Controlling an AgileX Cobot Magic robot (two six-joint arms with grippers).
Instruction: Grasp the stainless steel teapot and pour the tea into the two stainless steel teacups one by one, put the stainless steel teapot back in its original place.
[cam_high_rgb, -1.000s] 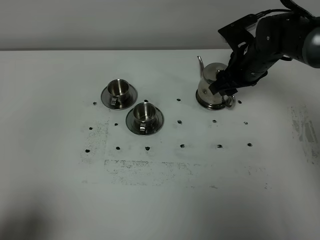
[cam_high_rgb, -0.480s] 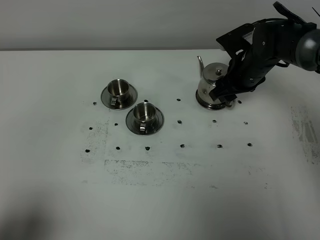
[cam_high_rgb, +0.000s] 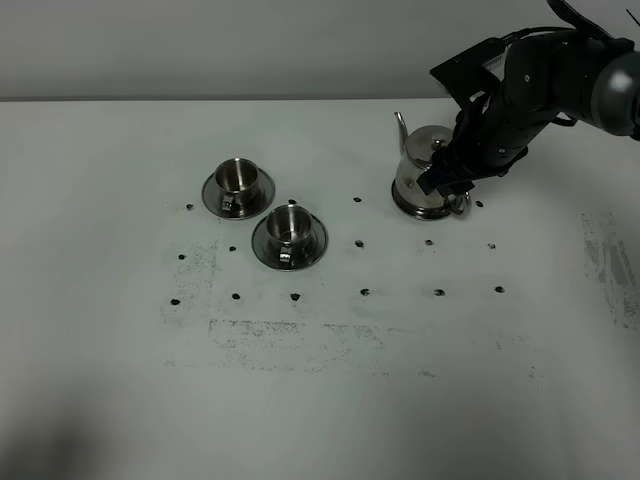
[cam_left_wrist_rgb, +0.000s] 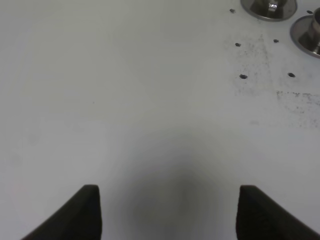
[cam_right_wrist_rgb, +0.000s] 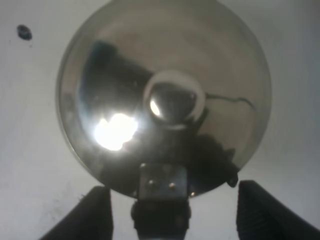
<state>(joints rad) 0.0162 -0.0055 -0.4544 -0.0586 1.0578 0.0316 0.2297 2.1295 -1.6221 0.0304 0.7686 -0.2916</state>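
The stainless steel teapot (cam_high_rgb: 418, 172) stands upright at the back right of the table, spout pointing away and loop handle (cam_high_rgb: 458, 204) toward the front right. The flat disc cannot be told apart from the pot's base. My right gripper (cam_high_rgb: 441, 181) is low over the handle side. The right wrist view looks down on the lid knob (cam_right_wrist_rgb: 173, 102). The right gripper (cam_right_wrist_rgb: 172, 189) is open, one finger (cam_right_wrist_rgb: 96, 216) on each side of the handle mount (cam_right_wrist_rgb: 160, 184). Two steel teacups (cam_high_rgb: 238, 178) (cam_high_rgb: 289, 224) stand on saucers at centre left. The left gripper (cam_left_wrist_rgb: 168, 190) is open over bare table. No tea shows.
The white table (cam_high_rgb: 330, 380) bears small black dots and scuffed grey marks. The cups' saucers show at the edge of the left wrist view (cam_left_wrist_rgb: 270, 7) (cam_left_wrist_rgb: 309, 36). The table's back edge runs just behind the teapot.
My right arm has shifted slightly about the teapot's handle side. The teapot and both cups have not moved.
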